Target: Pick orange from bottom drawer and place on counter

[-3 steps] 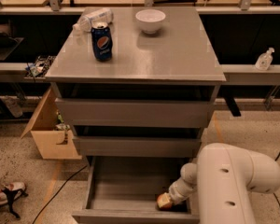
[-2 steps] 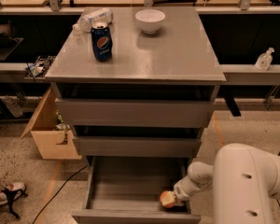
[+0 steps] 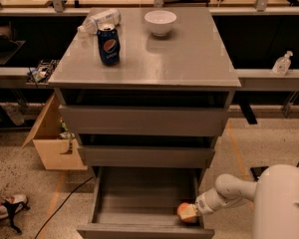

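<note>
Whereas the arm (image 3: 234, 187) has drawn away to the right within the last second, the gripper (image 3: 196, 209) stays low in the open bottom drawer (image 3: 139, 198), against the orange (image 3: 184, 213) in its front right corner; whether it has clamped the fruit cannot be told. Lifting toward the counter (image 3: 184, 59) is probably next. Orange: small, round, reddish-orange, partly hidden.

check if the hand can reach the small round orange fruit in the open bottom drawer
Probably yes: the grey bottom drawer is pulled open, nothing covers the orange fruit in its front right corner, and the hand is right beside it.
</note>
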Controlling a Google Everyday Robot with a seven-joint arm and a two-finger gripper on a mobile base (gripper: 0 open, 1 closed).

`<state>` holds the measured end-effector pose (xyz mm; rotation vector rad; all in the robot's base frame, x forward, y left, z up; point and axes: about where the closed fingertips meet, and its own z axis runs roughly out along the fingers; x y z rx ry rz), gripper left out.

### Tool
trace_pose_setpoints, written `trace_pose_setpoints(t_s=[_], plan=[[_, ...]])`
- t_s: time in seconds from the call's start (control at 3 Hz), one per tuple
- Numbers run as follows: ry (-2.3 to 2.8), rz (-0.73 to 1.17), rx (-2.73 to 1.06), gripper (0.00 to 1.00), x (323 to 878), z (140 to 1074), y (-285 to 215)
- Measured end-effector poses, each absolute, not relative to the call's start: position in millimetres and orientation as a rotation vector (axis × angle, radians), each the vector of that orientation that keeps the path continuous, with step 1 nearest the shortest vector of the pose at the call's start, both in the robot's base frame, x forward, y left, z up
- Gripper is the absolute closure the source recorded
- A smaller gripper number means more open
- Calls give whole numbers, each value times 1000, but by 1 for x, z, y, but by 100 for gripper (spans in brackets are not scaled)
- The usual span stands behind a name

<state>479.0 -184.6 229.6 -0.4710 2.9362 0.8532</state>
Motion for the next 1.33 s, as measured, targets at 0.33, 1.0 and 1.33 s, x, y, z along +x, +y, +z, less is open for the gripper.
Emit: trace_pose_setpoints(t_s=[0.33, 1.0, 1.33], plan=[[2873, 881, -550, 100, 475, 250, -179], [2657, 801, -716, 100, 442, 337, -175], [2658, 801, -717, 100, 442, 337, -175]])
